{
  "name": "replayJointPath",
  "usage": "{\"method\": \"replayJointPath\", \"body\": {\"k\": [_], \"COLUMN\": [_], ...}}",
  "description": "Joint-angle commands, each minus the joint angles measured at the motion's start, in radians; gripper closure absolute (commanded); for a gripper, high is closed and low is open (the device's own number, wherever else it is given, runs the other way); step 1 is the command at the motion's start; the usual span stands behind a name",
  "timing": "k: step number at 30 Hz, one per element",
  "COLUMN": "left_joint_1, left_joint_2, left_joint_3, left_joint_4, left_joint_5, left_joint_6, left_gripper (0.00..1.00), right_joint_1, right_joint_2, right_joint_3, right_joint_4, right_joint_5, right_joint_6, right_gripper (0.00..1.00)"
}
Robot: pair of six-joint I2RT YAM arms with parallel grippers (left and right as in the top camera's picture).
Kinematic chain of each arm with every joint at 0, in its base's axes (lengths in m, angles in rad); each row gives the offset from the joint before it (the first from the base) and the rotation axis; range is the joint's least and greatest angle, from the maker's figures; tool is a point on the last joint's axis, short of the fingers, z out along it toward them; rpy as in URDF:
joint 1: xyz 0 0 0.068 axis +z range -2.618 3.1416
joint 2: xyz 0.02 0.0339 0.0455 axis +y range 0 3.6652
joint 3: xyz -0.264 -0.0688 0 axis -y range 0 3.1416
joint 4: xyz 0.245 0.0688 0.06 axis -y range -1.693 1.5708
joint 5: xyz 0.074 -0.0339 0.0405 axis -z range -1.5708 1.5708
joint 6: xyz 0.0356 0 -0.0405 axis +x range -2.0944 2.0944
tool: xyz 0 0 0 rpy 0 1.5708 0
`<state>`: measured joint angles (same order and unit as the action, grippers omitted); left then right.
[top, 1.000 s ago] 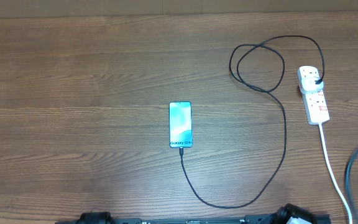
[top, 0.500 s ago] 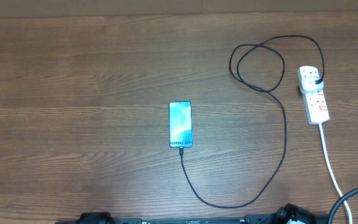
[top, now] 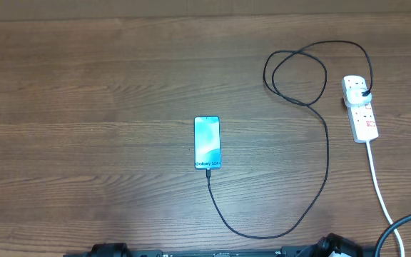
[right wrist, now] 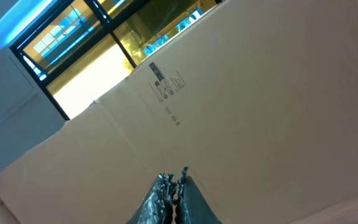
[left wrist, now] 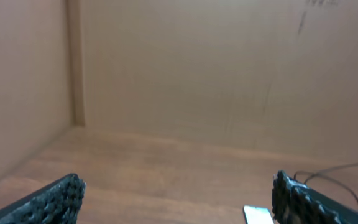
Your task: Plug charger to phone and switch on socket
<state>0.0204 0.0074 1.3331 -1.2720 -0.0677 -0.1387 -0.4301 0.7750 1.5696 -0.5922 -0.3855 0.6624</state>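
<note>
The phone (top: 207, 143) lies flat mid-table, cyan screen up, "Galaxy" end toward me. The charger's thin black cable (top: 327, 153) meets the phone's near end, curves right, loops at the back and ends at a black plug (top: 363, 91) in the white socket strip (top: 359, 108) at the right. A corner of the phone (left wrist: 258, 214) shows in the left wrist view. My left gripper (left wrist: 176, 199) is open and empty, raised well above the table. My right gripper (right wrist: 174, 179) is shut, empty, pointing up at a cardboard wall. Neither gripper shows in the overhead view.
The socket's thick white cord (top: 378, 187) runs toward the near right edge. A dark robot cable (top: 404, 227) curves at the bottom right corner. Arm bases (top: 334, 248) sit along the near edge. Cardboard walls (left wrist: 197, 68) enclose the table's back and left.
The dark cable at the right edge has swung down from mid-right to the bottom right corner. The phone, charger and socket have not moved.
</note>
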Motion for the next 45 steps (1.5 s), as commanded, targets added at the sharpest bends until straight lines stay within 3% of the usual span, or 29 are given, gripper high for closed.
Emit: {"method": "replayJointPath", "body": {"k": [1, 8, 13, 15, 23, 36, 38, 39, 42, 43, 45], "left_joint_1": [0.007, 0.007, 0.007, 0.007, 0.007, 0.007, 0.007, 0.007, 0.007, 0.007, 0.007], "left_joint_2": [-0.003, -0.003, -0.003, -0.003, -0.003, -0.002, -0.002, -0.002, -0.002, -0.002, -0.002], "left_joint_3": [-0.193, -0.642, -0.988, -1.074, -1.284, -1.328, -1.328, -1.328, -1.328, -1.328, -1.328], "left_joint_4": [0.115, 0.593, 1.019, 1.108, 1.252, 1.209, 1.209, 1.209, 1.209, 1.209, 1.209], "left_joint_5": [0.065, 0.159, 0.243, 0.245, 0.245, 0.217, 0.215, 0.215, 0.215, 0.215, 0.215], "left_joint_6": [-0.023, -0.023, -0.023, -0.023, -0.023, -0.019, -0.019, -0.019, -0.019, -0.019, -0.019], "left_gripper": [0.01, 0.0, 0.0, 0.0, 0.0, 0.0, 0.0, 0.0, 0.0, 0.0, 0.0], "right_joint_1": [0.005, 0.005, 0.005, 0.005, 0.005, 0.005, 0.004, 0.004, 0.004, 0.004, 0.004], "right_joint_2": [0.002, 0.002, -0.008, -0.014, -0.069, -0.151, -0.153, -0.153, -0.153, -0.153, -0.153], "right_joint_3": [-0.005, -0.005, -0.005, -0.005, -0.005, -0.005, -0.005, -0.005, -0.005, -0.005, -0.005], "right_joint_4": [0.003, 0.011, 0.022, 0.023, 0.023, 0.03, 0.042, 0.049, 0.079, 0.089, 0.09], "right_joint_5": [-0.003, -0.036, -0.036, -0.036, -0.035, -0.035, -0.035, -0.035, -0.035, -0.035, -0.035], "right_joint_6": [0.005, 0.022, 0.022, 0.022, 0.021, -0.015, -0.008, -0.004, -0.004, -0.005, -0.005], "right_gripper": [0.92, 0.88, 0.87, 0.86, 0.86, 0.85, 0.75, 0.65, 0.13, 0.0, 0.0]}}
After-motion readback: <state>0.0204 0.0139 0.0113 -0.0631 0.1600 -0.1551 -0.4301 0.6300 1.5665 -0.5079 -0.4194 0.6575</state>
